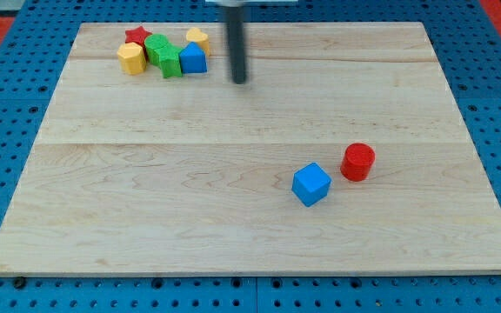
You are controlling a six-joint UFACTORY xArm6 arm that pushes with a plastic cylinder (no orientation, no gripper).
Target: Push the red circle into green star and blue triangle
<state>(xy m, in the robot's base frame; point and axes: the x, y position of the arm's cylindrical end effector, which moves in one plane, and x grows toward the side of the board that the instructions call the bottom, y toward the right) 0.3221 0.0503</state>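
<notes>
The red circle (357,162), a short red cylinder, stands right of centre on the wooden board (146,209). A cluster sits at the view's top left: a green star (170,62), a blue triangle (193,59) touching its right side, a second green block (156,45), a red star (135,36), a yellow hexagon (131,58) and a small yellow block (197,36). My tip (239,82) is near the view's top centre, a short way right of the blue triangle and far up-left of the red circle. It touches no block.
A blue cube (311,183) lies just down-left of the red circle, close to it but apart. The board rests on a blue pegboard surface (7,174) that surrounds it on all sides.
</notes>
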